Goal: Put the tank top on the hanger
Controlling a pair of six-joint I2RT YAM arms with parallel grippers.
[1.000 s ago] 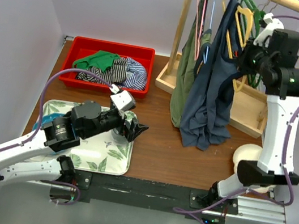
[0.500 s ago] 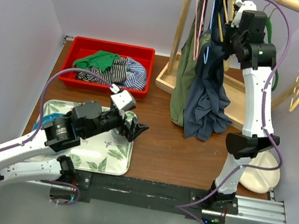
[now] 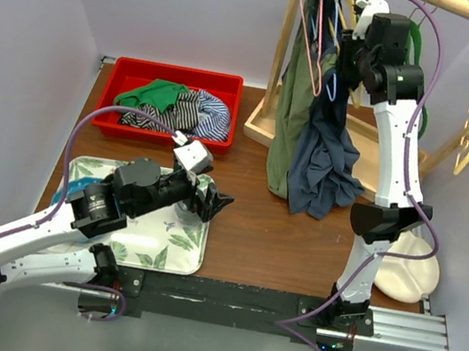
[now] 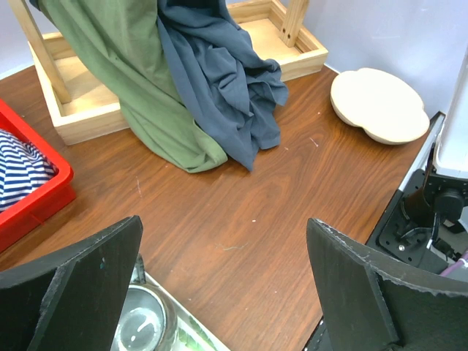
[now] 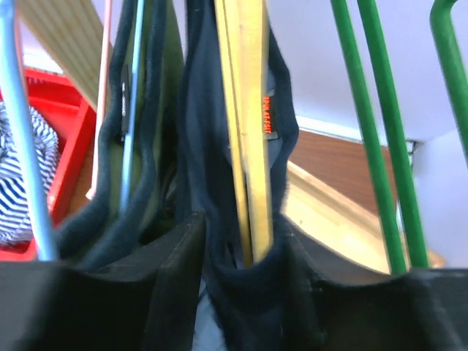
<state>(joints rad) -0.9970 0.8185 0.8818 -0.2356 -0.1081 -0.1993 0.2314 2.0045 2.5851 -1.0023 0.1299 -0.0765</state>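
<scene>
two arms in view. right gripper (image 5: 245, 234) is up at the wooden rack (image 3: 284, 49), jaws partly open and opening, letting go around the shoulder of the tank top (image 5: 201, 146) and the hanger (image 5: 245, 124). tank top hangs off the rack just beside the olive top (image 3: 293, 104), its hem bunched down on the table (image 4: 292, 205). left gripper (image 4: 223, 227) is spread wide, holding nothing, high over the edge of the leaf-print tray (image 3: 150, 247).
</scene>
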